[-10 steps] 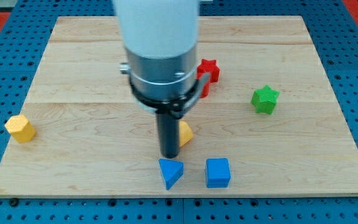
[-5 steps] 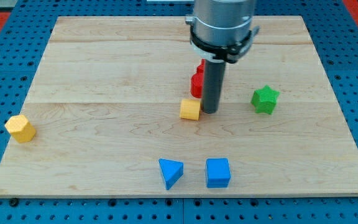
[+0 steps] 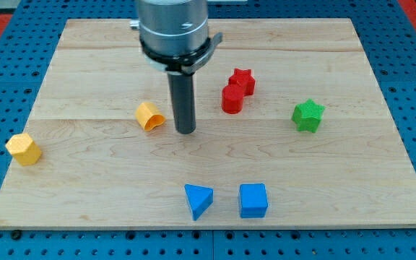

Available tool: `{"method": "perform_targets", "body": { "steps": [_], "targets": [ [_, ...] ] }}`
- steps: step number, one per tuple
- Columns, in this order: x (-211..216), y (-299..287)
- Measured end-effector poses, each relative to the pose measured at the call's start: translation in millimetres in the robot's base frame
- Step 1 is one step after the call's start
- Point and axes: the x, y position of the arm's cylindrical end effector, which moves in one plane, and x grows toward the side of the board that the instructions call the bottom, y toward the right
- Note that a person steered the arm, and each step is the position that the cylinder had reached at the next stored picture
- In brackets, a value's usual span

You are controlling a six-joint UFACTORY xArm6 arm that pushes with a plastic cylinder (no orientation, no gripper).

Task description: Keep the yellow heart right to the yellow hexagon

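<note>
While my tip (image 3: 185, 131) holds nothing, yellow heart (image 3: 149, 115) sits just left

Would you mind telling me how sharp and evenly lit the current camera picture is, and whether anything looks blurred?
Camera view: lighting is even and soft, with only faint shadows under the blocks; the yellow heart, yellow hexagon and my tip are crisp; the arm's upper housing, cut off at the view's top, looks slightly soft; no strong glare shows on the wooden board.

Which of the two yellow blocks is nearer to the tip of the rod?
The yellow heart block, just to the view's left of my tip. The yellow hexagon block sits far off, near the wooden board's left edge.
</note>
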Motion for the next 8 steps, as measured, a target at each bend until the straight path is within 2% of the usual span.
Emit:
{"method": "perform_targets", "body": {
  "steps": [1,3,4,6,8],
  "targets": [
    [-29.6,-29.0],
    [-12.9,-161.0],
    [6.7,-168.5],
    [13.6,-112.5],
    [35.7,-196.8]
  ]
}}
